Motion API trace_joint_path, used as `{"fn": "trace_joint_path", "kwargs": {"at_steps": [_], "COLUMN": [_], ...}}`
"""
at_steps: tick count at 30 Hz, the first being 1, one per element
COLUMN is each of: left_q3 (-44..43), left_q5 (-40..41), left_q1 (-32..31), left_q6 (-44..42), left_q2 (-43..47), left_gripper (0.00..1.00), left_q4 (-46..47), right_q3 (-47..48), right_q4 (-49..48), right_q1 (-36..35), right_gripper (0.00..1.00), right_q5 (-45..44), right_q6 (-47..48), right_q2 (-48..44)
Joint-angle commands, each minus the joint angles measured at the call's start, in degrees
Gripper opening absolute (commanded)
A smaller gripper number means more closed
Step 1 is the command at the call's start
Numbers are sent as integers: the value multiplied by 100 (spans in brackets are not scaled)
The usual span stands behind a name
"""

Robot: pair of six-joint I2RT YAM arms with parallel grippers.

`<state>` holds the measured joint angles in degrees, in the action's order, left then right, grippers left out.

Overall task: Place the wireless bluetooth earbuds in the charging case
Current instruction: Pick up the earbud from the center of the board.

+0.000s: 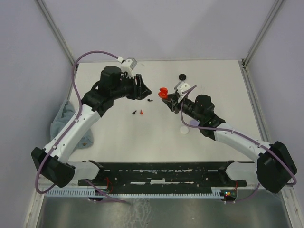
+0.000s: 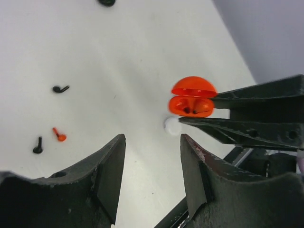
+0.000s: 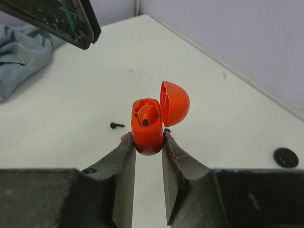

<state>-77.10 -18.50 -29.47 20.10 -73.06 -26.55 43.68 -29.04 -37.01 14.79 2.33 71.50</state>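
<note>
My right gripper (image 3: 148, 142) is shut on the base of the red charging case (image 3: 148, 126), held above the table with its lid hinged open. A red bud (image 3: 148, 115) sits in one slot of the case. In the top view the case (image 1: 163, 92) hangs mid-table, and my left gripper (image 1: 145, 90) hovers just left of it. The left gripper (image 2: 153, 142) is open with nothing between its fingers. One loose red earbud (image 2: 59, 135) lies on the table near two black earbuds (image 2: 61, 89) (image 2: 38, 145).
A black disc case (image 1: 181, 77) lies at the back. A white case (image 1: 185, 130) and a lavender case (image 1: 192, 122) sit beside the right arm. A blue cloth (image 1: 64, 116) is bunched at the table's left edge.
</note>
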Motion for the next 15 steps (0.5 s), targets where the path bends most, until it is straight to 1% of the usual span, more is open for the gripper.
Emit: {"fn": "trace_joint_path", "kwargs": {"at_steps": [1, 5, 9, 15], "left_q3": [81, 285, 413, -10], "left_q5": [1121, 1484, 1712, 1775], "left_q1": [29, 34, 36, 102], "left_q6": [121, 64, -71, -348], "left_q2": [-346, -857, -1439, -2535], "left_gripper": [57, 57, 57, 57], "left_q4": [-395, -399, -177, -72], "right_q3": [-353, -671, -825, -921], "right_q4": [179, 196, 246, 291], "right_q1": [5, 5, 5, 4], "right_gripper": [4, 4, 4, 4], "right_q5": [-801, -1083, -1160, -1204], "right_q6": [434, 479, 509, 598], "right_q2": [-379, -620, -720, -775]}}
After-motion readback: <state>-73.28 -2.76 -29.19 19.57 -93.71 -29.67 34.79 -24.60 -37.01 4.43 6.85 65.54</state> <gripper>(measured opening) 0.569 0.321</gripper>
